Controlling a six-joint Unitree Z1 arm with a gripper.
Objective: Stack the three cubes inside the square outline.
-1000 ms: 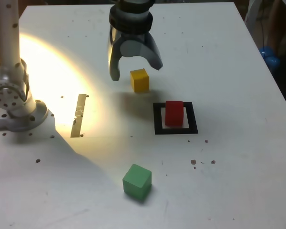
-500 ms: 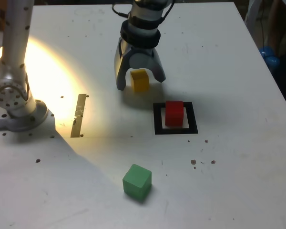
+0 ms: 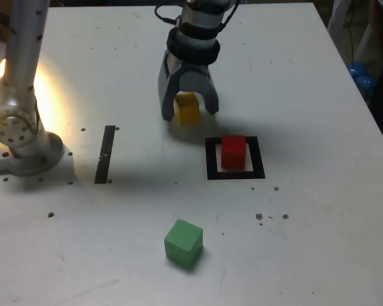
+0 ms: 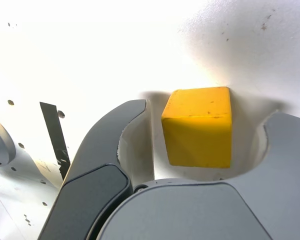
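Note:
The yellow cube (image 3: 186, 107) rests on the white table, between the two jaws of my gripper (image 3: 190, 113), which has come down around it. In the wrist view the yellow cube (image 4: 199, 126) sits inside the gripper (image 4: 207, 112), with a gap showing on each side, so the gripper is open and not touching it. The red cube (image 3: 233, 152) stands inside the square outline (image 3: 212, 159), to the exterior view's right of and nearer than the gripper. The green cube (image 3: 183, 242) lies alone near the table's front.
A thin dark strip (image 3: 105, 154) lies on the table at the exterior view's left, also seen as the strip (image 4: 55, 132) from the wrist. The arm's base (image 3: 25, 153) stands at the far left. A blue object (image 3: 360, 75) sits past the table's right edge.
The gripper has moved down over the yellow cube, and its jaws have narrowed around it. The bright light patch at the left has shrunk.

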